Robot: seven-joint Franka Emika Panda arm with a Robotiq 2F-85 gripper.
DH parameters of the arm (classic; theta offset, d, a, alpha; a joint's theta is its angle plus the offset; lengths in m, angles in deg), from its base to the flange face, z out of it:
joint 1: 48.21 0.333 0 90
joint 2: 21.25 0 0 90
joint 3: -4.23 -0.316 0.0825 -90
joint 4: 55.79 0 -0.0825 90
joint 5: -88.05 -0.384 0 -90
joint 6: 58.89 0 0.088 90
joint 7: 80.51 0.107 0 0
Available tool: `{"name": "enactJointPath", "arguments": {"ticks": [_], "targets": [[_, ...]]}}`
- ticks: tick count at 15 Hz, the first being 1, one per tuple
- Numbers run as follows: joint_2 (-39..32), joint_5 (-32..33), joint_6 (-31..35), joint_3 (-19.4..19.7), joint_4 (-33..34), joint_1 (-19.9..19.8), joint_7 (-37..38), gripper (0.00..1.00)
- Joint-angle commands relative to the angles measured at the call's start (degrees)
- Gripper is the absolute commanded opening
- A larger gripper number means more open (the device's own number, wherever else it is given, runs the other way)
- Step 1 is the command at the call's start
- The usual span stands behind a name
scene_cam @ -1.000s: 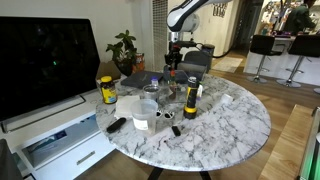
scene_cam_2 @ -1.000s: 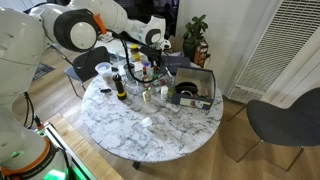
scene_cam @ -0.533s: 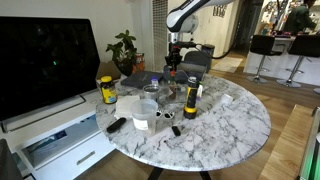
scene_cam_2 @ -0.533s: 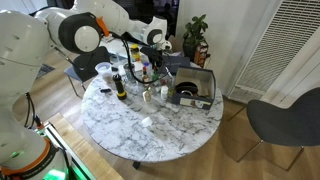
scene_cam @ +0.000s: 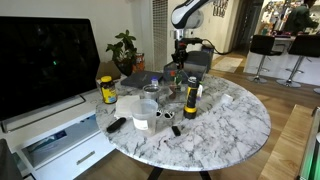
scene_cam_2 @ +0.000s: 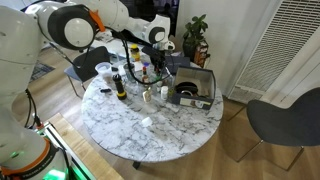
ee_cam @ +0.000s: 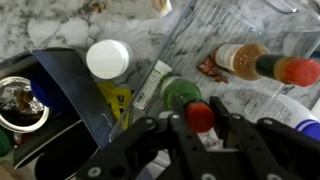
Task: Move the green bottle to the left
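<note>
In the wrist view a green bottle (ee_cam: 178, 94) with a red cap is held by its cap. My gripper (ee_cam: 200, 120) is right above it, its two black fingers closed on either side of the red cap. In both exterior views the gripper (scene_cam: 180, 62) (scene_cam_2: 152, 55) hangs over the cluttered far part of the round table. There the bottle is too small and too hidden among other items to pick out.
Near the bottle are a white-lidded jar (ee_cam: 108, 60), a white tube (ee_cam: 155, 82), a brown sauce bottle (ee_cam: 258, 62) and a black tray (ee_cam: 60, 95). A yellow jar (scene_cam: 107, 90), a dark flashlight (scene_cam: 190, 100) and a clear cup (scene_cam: 145, 112) stand nearer. A monitor (scene_cam: 45, 60) is beside the table.
The arm and gripper have shifted a little to the right in an exterior view. Nothing else on the table has moved.
</note>
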Motion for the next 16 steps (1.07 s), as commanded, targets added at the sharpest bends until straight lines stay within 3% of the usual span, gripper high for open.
{"name": "enactJointPath", "arguments": {"ticks": [1,8,16], "targets": [[7.67,0.23,-3.18,-0.44,-9.60,-1.52,-1.99,0.08],[14.91,-0.99,-8.94,-2.01,-17.49,-2.06,-7.57,0.08],[16.14,-0.62,-12.89,-4.64,-18.74,-0.05,-10.93,0.08]]}}
